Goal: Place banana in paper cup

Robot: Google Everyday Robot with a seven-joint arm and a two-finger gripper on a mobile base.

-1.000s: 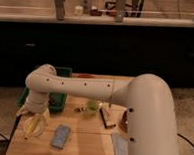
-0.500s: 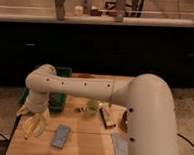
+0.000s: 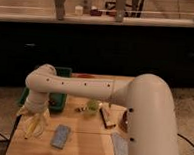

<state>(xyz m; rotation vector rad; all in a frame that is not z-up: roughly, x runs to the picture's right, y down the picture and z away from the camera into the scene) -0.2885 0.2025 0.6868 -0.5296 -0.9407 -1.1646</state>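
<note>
My arm reaches from the right across the wooden table (image 3: 85,146) to its left end. The gripper (image 3: 33,125) hangs there, pointing down, well above the table's left edge. A pale-yellow curved shape, the banana (image 3: 28,131), shows below the gripper's tip, on the wood. The gripper is open and does not hold it. No white paper cup shows; it may be hidden behind the gripper and the wrist.
A green bin (image 3: 56,96) stands at the back left, right behind the wrist. A small green object (image 3: 92,107) sits mid-table. Two grey-blue packets (image 3: 61,135) (image 3: 120,145) lie near the front. A brown bar (image 3: 107,118) and a brown bowl (image 3: 123,122) sit beside my arm.
</note>
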